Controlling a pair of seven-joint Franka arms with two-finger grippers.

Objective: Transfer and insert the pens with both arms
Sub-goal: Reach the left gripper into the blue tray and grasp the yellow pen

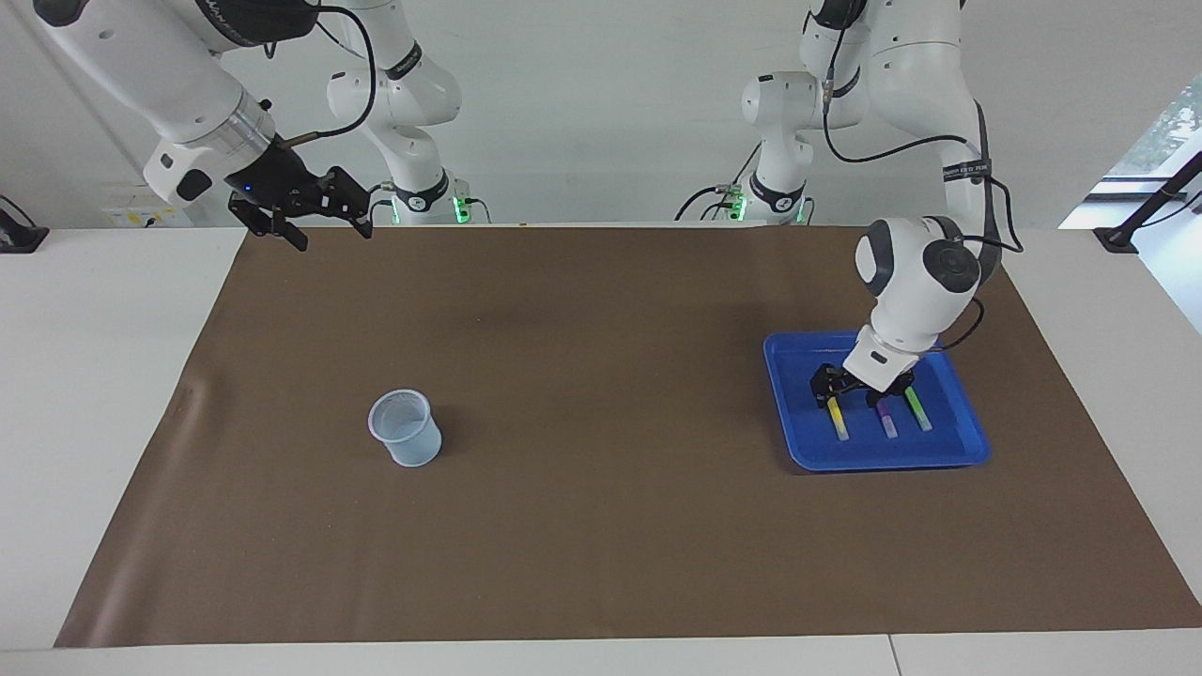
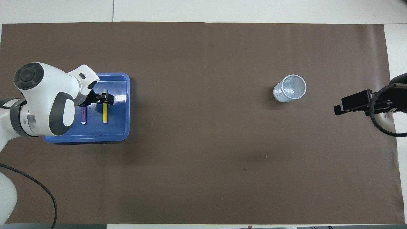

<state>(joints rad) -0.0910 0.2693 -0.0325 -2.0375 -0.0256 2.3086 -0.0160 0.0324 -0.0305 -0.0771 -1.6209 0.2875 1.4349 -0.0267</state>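
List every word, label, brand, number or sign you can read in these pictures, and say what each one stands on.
No text here can be read in full.
Black band on the left arm: pale lettering, too small to read.
Black band on the right arm: pale lettering, too small to read.
Yellow pen, blue tray, mesh cup: no markings visible.

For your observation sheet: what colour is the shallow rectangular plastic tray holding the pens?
Blue: shallow rectangular plastic tray, clearest in the facing view.
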